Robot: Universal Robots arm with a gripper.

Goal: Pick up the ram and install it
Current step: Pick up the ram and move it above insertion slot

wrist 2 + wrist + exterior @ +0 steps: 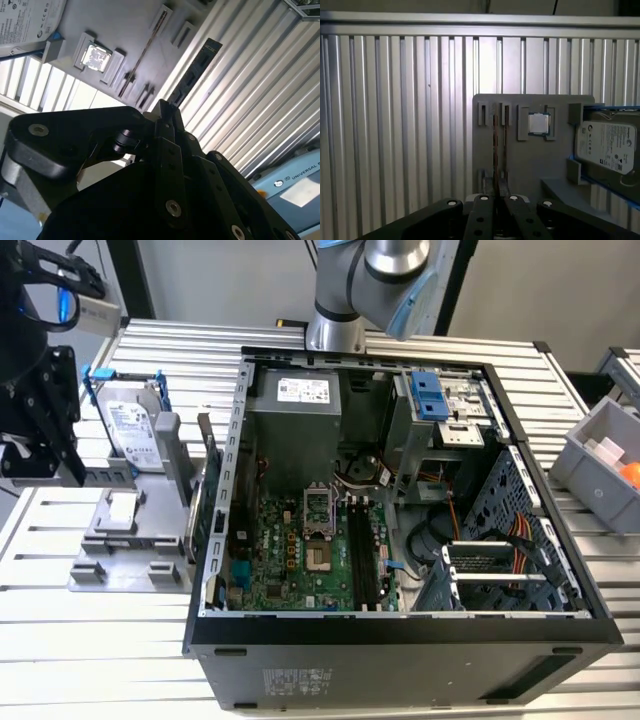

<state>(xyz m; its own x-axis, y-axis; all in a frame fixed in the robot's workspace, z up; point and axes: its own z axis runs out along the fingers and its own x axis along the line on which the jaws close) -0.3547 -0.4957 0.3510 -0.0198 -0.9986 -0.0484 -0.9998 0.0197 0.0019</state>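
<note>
The ram [194,70] is a thin dark stick seen edge-on, sticking out from between my fingers over the ribbed table beside the grey fixture [135,30]. My gripper [167,112] is shut on its middle. In the first wrist view the gripper [497,199] is above the fixture [530,165]. At the exterior view's left, the gripper [40,455] hangs raised beside the fixture [120,550], well away from the open computer case [400,630]. Long black memory slots [360,550] lie on the motherboard [290,560] inside the case.
On the fixture rest a hard drive [130,420] and a small square chip [538,123]. A thin card [210,480] stands upright between fixture and case. A grey bin [600,465] sits at the exterior view's right. The arm's base [345,300] stands behind the case.
</note>
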